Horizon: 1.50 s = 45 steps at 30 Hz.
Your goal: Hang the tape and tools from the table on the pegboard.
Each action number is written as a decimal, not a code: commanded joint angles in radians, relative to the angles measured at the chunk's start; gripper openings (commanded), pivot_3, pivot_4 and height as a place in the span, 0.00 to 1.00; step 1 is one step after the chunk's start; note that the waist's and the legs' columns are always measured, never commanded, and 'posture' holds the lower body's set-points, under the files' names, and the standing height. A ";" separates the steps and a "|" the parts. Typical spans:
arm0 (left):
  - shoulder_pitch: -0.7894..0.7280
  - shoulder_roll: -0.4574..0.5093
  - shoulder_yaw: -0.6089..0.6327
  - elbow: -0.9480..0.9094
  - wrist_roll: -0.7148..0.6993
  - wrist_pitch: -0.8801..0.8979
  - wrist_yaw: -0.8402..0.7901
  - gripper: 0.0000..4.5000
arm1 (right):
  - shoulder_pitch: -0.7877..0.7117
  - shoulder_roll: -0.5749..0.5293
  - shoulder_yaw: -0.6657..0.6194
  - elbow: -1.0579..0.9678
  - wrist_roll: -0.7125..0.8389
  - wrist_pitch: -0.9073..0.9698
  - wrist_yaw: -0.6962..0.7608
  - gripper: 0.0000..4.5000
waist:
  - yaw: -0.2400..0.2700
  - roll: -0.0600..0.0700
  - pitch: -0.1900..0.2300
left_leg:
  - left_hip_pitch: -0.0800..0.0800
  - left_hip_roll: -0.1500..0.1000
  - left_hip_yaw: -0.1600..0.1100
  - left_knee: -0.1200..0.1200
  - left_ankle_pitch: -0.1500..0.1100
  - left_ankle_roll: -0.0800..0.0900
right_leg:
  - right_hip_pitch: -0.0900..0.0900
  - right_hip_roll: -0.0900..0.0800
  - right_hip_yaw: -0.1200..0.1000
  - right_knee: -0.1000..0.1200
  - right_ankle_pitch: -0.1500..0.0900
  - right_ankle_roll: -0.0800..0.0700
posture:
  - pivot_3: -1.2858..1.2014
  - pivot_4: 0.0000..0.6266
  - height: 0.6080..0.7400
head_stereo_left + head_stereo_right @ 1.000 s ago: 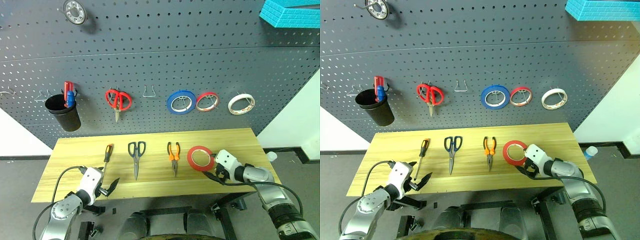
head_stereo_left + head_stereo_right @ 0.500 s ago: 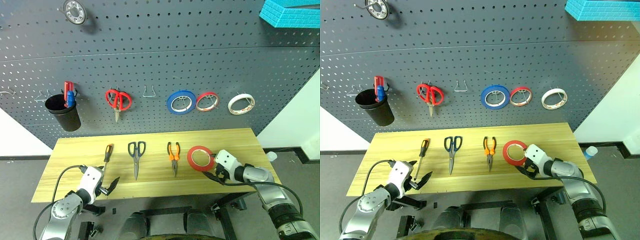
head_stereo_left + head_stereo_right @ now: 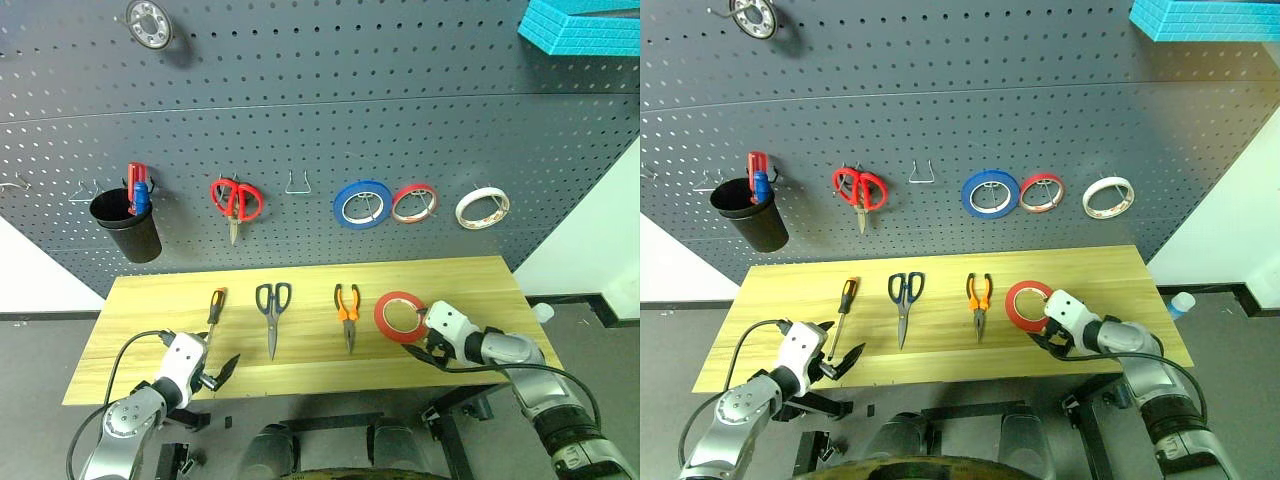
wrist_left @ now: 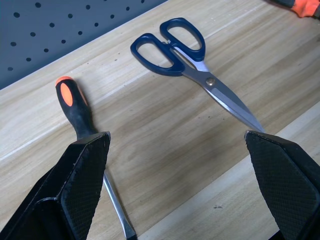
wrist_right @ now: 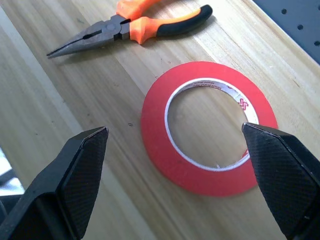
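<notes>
From the head, the red tape [image 3: 401, 316] lies flat on the table [image 3: 480, 275], touching or just ahead of the right gripper [image 3: 428, 342]; the pegboard [image 3: 320, 130] rises behind.

Right wrist: the fingers [image 5: 80, 170] stand wide apart and empty, the tape between and beyond them, the pliers [image 5: 132, 29] past it. Straddle one side of the ring, then close.

Left wrist: the left gripper [image 4: 180, 175] is spread too, with the screwdriver [image 4: 80, 112] beside one finger and the scissors [image 4: 192, 67] ahead.
</notes>
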<state>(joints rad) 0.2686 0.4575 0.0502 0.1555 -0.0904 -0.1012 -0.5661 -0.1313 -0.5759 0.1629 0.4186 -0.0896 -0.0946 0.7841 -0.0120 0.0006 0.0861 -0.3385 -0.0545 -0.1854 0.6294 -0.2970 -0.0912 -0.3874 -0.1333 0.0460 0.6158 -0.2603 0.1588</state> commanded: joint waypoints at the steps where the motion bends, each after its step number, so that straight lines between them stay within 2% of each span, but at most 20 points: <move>1: -0.016 -0.002 -0.007 -0.016 0.002 -0.008 -0.005 1.00 | -0.055 0.033 0.049 0.005 -0.060 -0.005 -0.038 1.00 | -0.001 0.000 0.000 | 0.000 0.000 0.000 0.000 0.000 0.000 | 0.000 0.000 0.000 0.000 0.000 0.000 | 0.51 0.07 0.98; 14: -0.042 0.000 -0.045 -0.113 -0.017 0.011 -0.060 1.00 | -0.193 0.083 0.171 0.112 -0.138 0.193 0.047 1.00 | 0.000 0.000 0.000 | 0.000 0.000 0.000 0.000 0.000 0.000 | -0.001 0.000 0.001 0.001 0.001 0.000 | 0.52 0.06 0.98; 18: -0.023 0.002 -0.062 -0.156 -0.026 -0.026 -0.103 1.00 | -0.222 0.093 0.189 0.185 -0.166 0.180 0.019 1.00 | -0.001 0.000 0.000 | 0.000 0.000 0.000 0.000 0.000 0.000 | -0.001 0.000 0.001 0.001 0.001 0.000 | 0.52 0.05 0.98; 25: -0.002 0.018 -0.105 -0.210 -0.048 0.033 -0.185 1.00 | -0.268 0.117 0.200 0.294 -0.204 0.156 -0.051 1.00 | -0.004 0.000 -0.001 | 0.001 0.000 0.001 0.001 0.000 0.000 | 0.000 0.001 0.002 0.001 0.001 -0.001 | 0.51 0.05 0.98; 28: -0.003 0.021 -0.109 -0.213 -0.050 0.040 -0.193 1.00 | -0.275 0.125 0.198 0.315 -0.205 0.163 -0.065 0.86 | -0.005 0.000 -0.001 | 0.001 0.000 0.001 0.001 0.000 0.000 | 0.000 0.001 0.002 0.001 0.001 -0.001 | 0.51 0.05 0.98; 37: 0.010 0.036 -0.109 -0.235 -0.057 0.059 -0.218 1.00 | -0.256 0.129 0.180 0.275 -0.161 0.217 0.002 0.17 | -0.005 0.000 -0.001 | 0.001 0.000 0.001 0.001 0.000 0.000 | 0.000 0.001 0.002 0.002 0.001 -0.001 | 0.51 0.06 0.98; 40: 0.012 0.036 -0.109 -0.234 -0.056 0.060 -0.215 1.00 | -0.245 0.125 0.167 0.227 -0.137 0.238 0.027 0.15 | -0.004 0.000 -0.001 | 0.001 0.000 0.001 0.001 0.000 0.000 | 0.000 0.001 0.002 0.001 0.001 -0.001 | 0.51 0.06 0.98; 45: 0.020 0.033 -0.107 -0.236 -0.051 0.059 -0.204 1.00 | -0.237 0.078 0.117 0.097 -0.142 0.198 -0.045 0.15 | -0.004 0.001 -0.001 | 0.000 0.000 0.001 0.001 0.000 0.000 | -0.001 0.001 0.002 0.001 0.001 -0.001 | 0.52 0.06 0.98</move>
<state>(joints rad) 0.2836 0.4815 -0.0637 -0.0480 -0.1387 -0.0340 -0.7769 -0.3563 -0.4663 0.3306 0.6091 -0.2426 0.1386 0.7694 -0.0156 0.0016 0.0853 -0.3383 -0.0545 -0.1839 0.6301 -0.2968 -0.0912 -0.3889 -0.1325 0.0486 0.6173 -0.2588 0.1580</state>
